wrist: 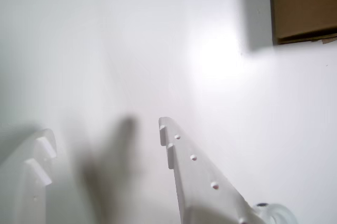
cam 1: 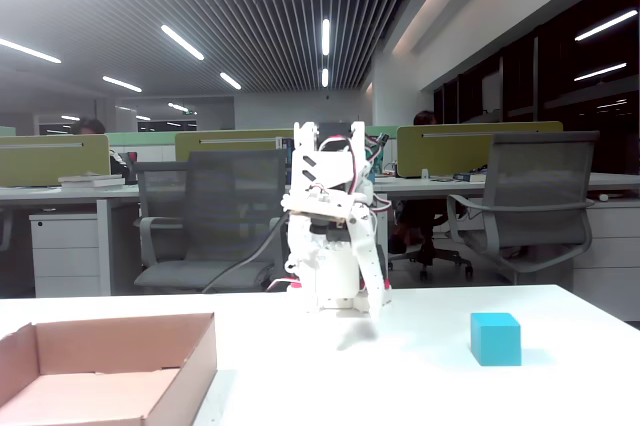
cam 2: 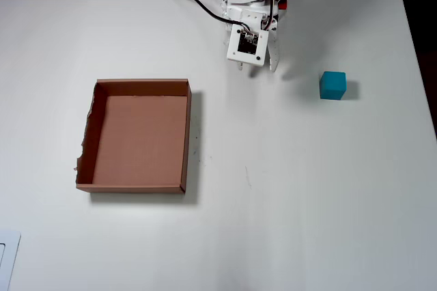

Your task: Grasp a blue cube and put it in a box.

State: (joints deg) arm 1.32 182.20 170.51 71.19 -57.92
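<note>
Fixed view, near to far: the box (cam 1: 110,371) is seen at front left of the white table (cam 1: 400,386), the blue cube (cam 1: 496,338) at right, well apart. Behind, the arm (cam 1: 330,236) is folded at the far table edge, fingers (wrist: 197,176) released w/ nothing between them, pointed down. Bare table is seen betw. cube & box in overhead view.
</note>
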